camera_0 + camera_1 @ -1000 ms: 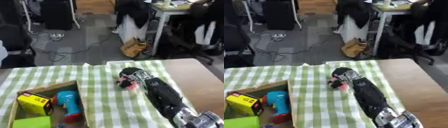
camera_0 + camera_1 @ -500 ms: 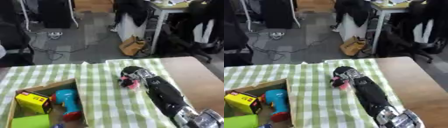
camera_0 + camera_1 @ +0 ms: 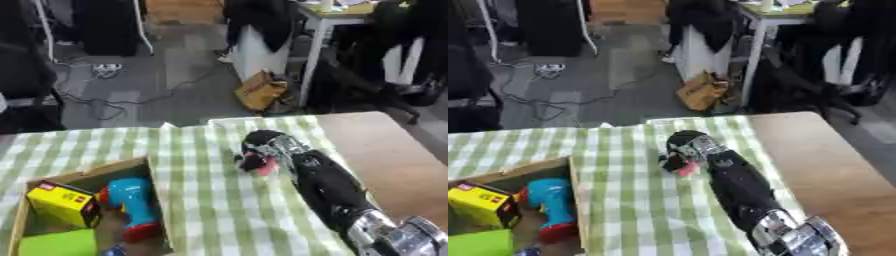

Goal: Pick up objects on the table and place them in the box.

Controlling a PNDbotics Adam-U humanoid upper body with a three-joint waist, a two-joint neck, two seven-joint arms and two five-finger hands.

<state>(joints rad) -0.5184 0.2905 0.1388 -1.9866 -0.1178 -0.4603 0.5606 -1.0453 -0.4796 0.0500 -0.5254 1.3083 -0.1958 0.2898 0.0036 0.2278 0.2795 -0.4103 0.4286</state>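
My right hand (image 3: 262, 145) is stretched out over the far middle of the green checked cloth (image 3: 219, 200), its fingers curled round a small pink and red thing (image 3: 265, 165) just above the cloth. The cardboard box (image 3: 150, 167) stands at the lower left. Inside it lie a yellow carton (image 3: 61, 203), a blue and red toy (image 3: 131, 207) and a green thing (image 3: 57, 244). The left hand shows in neither view.
Bare wooden tabletop (image 3: 385, 160) lies to the right of the cloth. Beyond the table's far edge are a grey floor with cables, a brown bag (image 3: 260, 90), a white desk leg and dark chairs.
The whole picture has barely shifted. My right hand stays curled on the pink thing at about the same spot on the cloth.
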